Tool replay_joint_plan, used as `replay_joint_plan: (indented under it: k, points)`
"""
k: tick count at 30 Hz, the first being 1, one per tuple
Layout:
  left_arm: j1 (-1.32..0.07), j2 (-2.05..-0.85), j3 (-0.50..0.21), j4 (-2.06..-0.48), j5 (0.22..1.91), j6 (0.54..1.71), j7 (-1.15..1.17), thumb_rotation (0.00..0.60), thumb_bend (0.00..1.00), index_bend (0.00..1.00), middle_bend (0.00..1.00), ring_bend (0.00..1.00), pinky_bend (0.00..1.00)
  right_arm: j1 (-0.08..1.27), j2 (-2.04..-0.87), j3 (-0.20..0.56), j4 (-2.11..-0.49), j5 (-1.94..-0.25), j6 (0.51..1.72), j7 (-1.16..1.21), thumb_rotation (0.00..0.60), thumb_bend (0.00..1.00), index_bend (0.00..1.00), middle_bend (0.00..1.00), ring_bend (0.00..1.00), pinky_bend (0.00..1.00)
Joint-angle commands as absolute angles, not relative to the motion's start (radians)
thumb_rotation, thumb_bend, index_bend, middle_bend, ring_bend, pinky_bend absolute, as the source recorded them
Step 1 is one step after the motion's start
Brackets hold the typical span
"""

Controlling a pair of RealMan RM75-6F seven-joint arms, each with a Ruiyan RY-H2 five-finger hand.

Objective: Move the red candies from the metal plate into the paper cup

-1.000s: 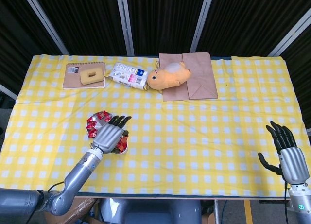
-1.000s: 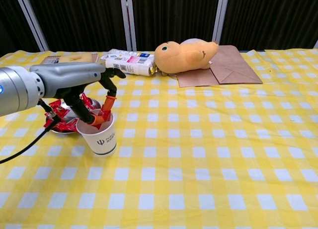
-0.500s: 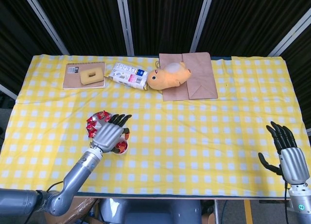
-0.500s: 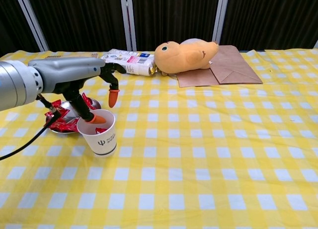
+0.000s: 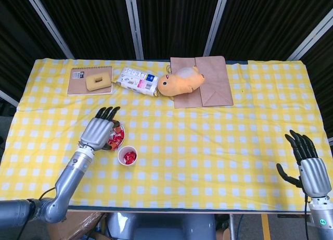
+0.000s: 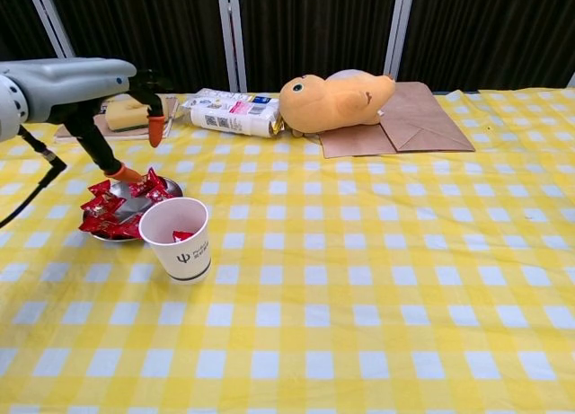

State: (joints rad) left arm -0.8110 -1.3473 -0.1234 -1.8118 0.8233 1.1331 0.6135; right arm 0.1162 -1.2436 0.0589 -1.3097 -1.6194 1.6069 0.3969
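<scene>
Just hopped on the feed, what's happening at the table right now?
The left hand hovers over the round metal plate of red wrapped candies, fingers apart and holding nothing. The white paper cup stands right beside the plate with at least one red candy already inside. Many candies remain on the plate. The right hand waits open at the table's far right edge, away from everything.

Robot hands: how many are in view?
2. The left hand is open above the metal plate of red candies; the right hand is open at the table's right edge, head view only.
</scene>
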Motion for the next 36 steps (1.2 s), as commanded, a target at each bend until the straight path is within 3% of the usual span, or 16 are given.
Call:
replay_joint_plan:
  k: [1,17,36]
  points:
    - [-0.807,-1.339,-0.118,-1.762,0.758,1.106,0.623,0.600,0.20,0.46,0.00,0.00,0.00,0.117,-1.244,0.058,-1.308,-1.620,1.606,0.396,0.600,0.42,0.00,0.00,0.00,0.00]
    - [-0.848,-1.462,-0.089,-1.572,0.701,0.998,0.656,0.600,0.20,0.46,0.00,0.00,0.00,0.119,-1.247,0.058,-1.306,-1.617,1.599,0.394,0.600,0.42,0.00,0.00,0.00,0.00]
    - [-0.853,-1.517,-0.094,-1.539,0.701,0.987,0.645,0.600,0.20,0.45,0.00,0.00,0.00,0.118,-1.245,0.057,-1.308,-1.618,1.602,0.401,0.600,0.42,0.00,0.00,0.00,0.00]
